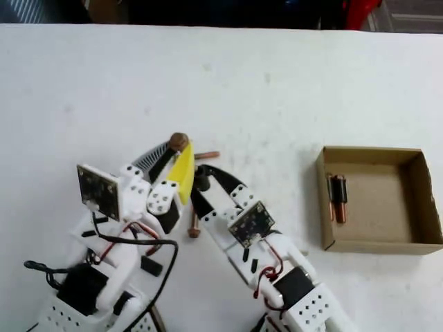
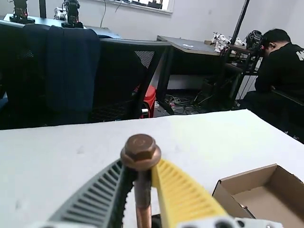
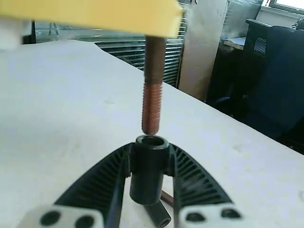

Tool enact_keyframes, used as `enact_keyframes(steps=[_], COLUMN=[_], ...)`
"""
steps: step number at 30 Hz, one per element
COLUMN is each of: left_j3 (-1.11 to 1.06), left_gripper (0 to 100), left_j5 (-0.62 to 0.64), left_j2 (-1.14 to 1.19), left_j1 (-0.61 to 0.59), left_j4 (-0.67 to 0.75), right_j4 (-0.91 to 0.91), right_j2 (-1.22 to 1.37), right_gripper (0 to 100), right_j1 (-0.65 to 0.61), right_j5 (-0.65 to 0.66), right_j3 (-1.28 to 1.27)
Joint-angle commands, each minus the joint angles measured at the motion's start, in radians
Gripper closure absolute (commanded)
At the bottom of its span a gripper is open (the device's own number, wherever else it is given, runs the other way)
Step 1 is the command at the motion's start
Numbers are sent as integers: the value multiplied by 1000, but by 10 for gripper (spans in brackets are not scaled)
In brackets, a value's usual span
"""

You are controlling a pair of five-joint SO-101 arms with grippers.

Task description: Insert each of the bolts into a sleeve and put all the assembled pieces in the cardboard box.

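bolt [image 3: 153, 85]: coppery metal, threaded | sleeve [image 3: 149, 168]: matt black | box [image 1: 377, 200]: cardboard

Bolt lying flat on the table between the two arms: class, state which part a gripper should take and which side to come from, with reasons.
Grip the bolt by its shank near the head, probably coming straight down and closing across its length. It lies flat on the table, so its upper side is free, and the wider head would stop slipping.

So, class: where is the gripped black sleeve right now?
In the right wrist view the sleeve stands upright between the shut jaws of the right gripper, just beneath the tip of the bolt held by the left gripper.
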State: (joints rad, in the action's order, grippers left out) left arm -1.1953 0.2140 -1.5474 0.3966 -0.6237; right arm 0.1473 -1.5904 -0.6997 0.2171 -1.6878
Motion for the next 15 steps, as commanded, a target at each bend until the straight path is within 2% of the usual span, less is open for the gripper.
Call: enact_keyframes(steps=[1, 10, 15], left_j3=[11, -31, -78], left_gripper=[976, 976, 976], left_j5=[18, 18, 15], left_j2=[-16, -16, -16], left_j1=[12, 90, 87], left_j4=[-6, -3, -6], right_j4=[-7, -7, -7], right_j2=[-16, -16, -16], right_gripper=[981, 981, 981], right_j1=[-2, -2, 1], right_j5=[8, 8, 9], right_j3=[-5, -6, -6])
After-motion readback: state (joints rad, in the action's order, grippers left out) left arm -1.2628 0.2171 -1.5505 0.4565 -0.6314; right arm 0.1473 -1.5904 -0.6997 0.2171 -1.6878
